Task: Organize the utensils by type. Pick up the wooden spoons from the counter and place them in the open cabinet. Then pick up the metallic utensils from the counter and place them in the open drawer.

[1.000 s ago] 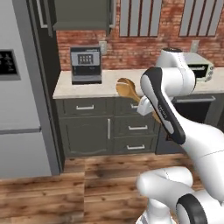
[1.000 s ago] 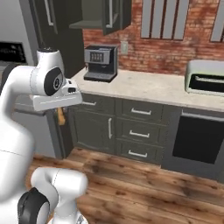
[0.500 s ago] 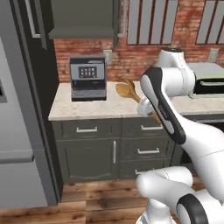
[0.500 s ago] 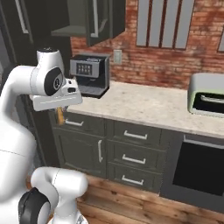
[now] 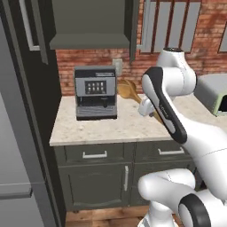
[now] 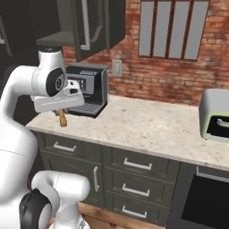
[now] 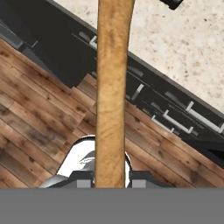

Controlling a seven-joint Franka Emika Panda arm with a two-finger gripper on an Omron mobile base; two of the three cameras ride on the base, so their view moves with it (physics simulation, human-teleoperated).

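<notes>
My gripper [image 7: 112, 180] is shut on a light-brown wooden spoon [image 7: 113, 87], whose handle runs straight up the hand view. In the left base view the spoon's round bowl [image 5: 126, 88] shows beside the coffee machine, above the counter [image 5: 119, 126]. The handle end [image 6: 62, 119] hangs below the hand in the right base view, over the counter's [image 6: 147, 125] left end. The open cabinet [image 5: 88, 41] hangs above, with a flat grey shelf and its door [image 6: 96, 27] swung out. The metallic utensils and the open drawer are out of view.
A black and silver coffee machine [image 5: 95, 93] stands under the cabinet. A toaster oven [image 6: 215, 114] sits at the counter's right. A tall grey fridge [image 5: 15, 133] stands at the left. Dark drawer fronts with bar handles [image 6: 134, 163] line the base, above a wooden floor [image 7: 35, 109].
The whole picture has shifted: the base has driven closer to the counter and the cabinet. The gripper has kept its hold on the wooden spoon.
</notes>
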